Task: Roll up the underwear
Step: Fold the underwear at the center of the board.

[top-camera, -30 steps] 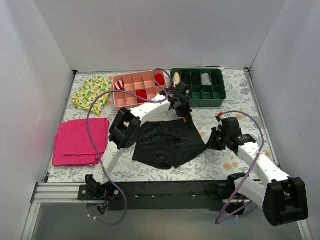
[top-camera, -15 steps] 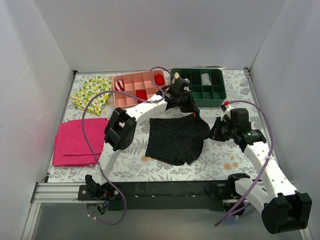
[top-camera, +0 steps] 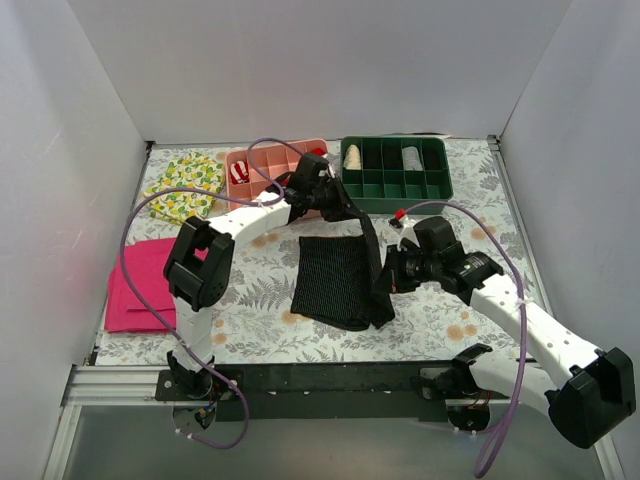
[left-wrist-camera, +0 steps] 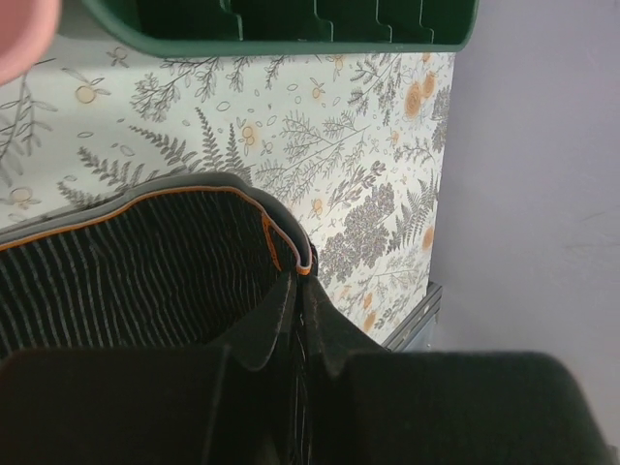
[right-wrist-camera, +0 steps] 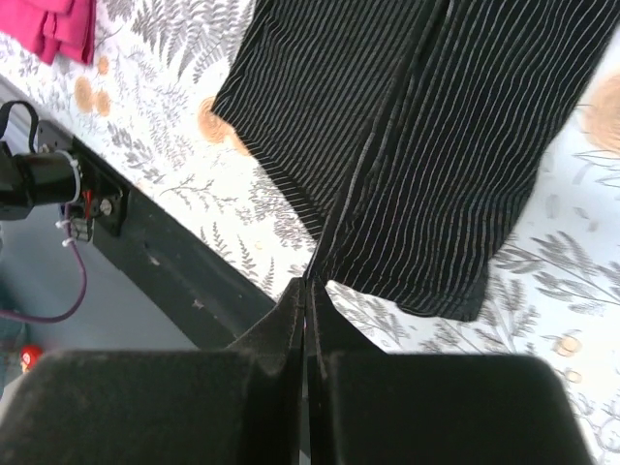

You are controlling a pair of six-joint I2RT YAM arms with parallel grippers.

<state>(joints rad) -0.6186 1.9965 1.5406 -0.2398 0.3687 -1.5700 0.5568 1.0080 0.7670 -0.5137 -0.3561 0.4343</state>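
The underwear (top-camera: 335, 280) is black with fine pale stripes and an orange-trimmed waistband. It lies in the middle of the floral table, its right part lifted and folded over to the left. My left gripper (top-camera: 338, 205) is shut on the waistband corner (left-wrist-camera: 291, 254) at the far edge. My right gripper (top-camera: 385, 280) is shut on a leg hem (right-wrist-camera: 320, 262) at the right side. Both hold their edges above the table. In the right wrist view the fabric (right-wrist-camera: 417, 145) hangs doubled from the jaws.
A pink compartment tray (top-camera: 262, 172) and a green compartment tray (top-camera: 395, 172) stand at the back. A yellow lemon-print cloth (top-camera: 180, 185) lies back left. A folded magenta cloth (top-camera: 140, 285) lies at the left. The black rail (top-camera: 330, 380) runs along the near edge.
Both grippers have moved left with the underwear held, carrying its right side over the left. The garment went from flat and wide to a narrower folded shape.
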